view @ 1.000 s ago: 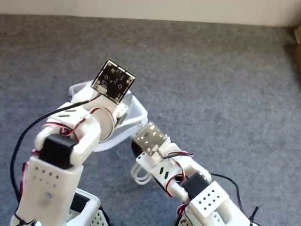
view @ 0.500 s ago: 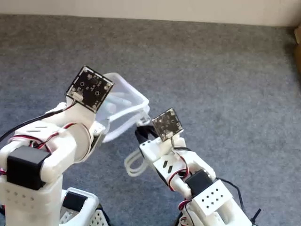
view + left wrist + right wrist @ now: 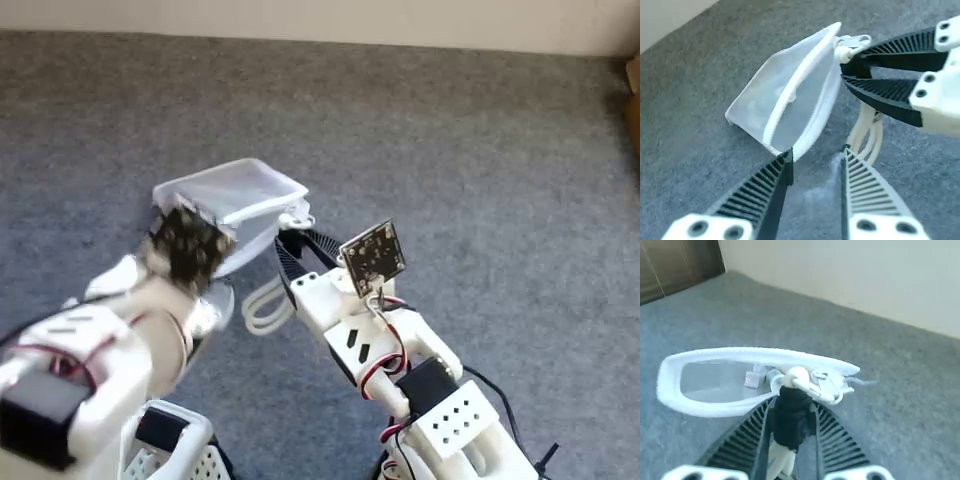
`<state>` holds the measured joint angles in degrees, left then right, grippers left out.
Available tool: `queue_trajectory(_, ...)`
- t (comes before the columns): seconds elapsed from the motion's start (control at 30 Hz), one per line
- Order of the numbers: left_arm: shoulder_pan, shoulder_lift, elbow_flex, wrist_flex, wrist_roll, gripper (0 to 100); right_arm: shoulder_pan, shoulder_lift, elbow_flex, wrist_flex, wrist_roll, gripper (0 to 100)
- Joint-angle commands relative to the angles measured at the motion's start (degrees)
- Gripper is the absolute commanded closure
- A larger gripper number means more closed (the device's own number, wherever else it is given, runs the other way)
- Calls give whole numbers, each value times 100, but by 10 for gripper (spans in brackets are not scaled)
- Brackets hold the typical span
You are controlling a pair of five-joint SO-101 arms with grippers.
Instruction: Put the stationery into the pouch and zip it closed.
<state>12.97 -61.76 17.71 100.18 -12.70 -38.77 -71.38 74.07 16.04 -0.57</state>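
The translucent white pouch (image 3: 235, 195) hangs from my right gripper over the grey carpet, its zipper mouth (image 3: 730, 354) gaping. Pale stationery pieces (image 3: 752, 379) show faintly inside. My right gripper (image 3: 290, 240) is at the pouch's right end, shut on the white zipper pull (image 3: 799, 376); the left wrist view also shows that pull (image 3: 850, 42) between its black fingers (image 3: 890, 87). My left gripper (image 3: 816, 152) hangs open just short of the pouch's (image 3: 785, 95) near corner, with nothing between its fingers.
A white cord loop (image 3: 262, 303) trails from the pouch onto the carpet between the two arms, also in the left wrist view as the cord (image 3: 866, 132). Grey carpet (image 3: 470, 150) stretches open beyond and to the right. A pale wall edge (image 3: 400, 20) runs along the far side.
My left arm has drawn back toward the near left, uncovering the pouch. My right gripper has lifted the pouch's right end, and the cord loop has slid left.
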Motion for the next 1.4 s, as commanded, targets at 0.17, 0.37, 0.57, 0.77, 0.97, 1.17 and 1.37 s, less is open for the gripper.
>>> queue_trajectory(0.17, 1024, -971, 1174, 62, -404, 842, 48, -84, -259, -760, -53, 994)
queue_trajectory(0.37, 857, -1024, 2220, -185, -879, 843, 48, -119, -303, -725, -53, 994)
queue_trajectory(0.57, -611, -1015, 2686, -1371, -853, 843, 66, -127, -303, -13, -18, 994)
queue_trajectory(0.77, -884, -1015, 3292, -2629, -756, 843, 48, -127, -286, 673, 466, 994)
queue_trajectory(0.97, -892, -1015, 3864, -4176, 149, 843, 48, -136, -259, 1042, 624, 994)
queue_trajectory(1.17, -848, -1007, 4585, -6110, 835, 843, -198, -1024, -242, 1982, 633, 994)
queue_trajectory(1.37, -198, -1007, 4699, -7068, 1134, 843, -954, -2404, -136, 3073, 879, 994)
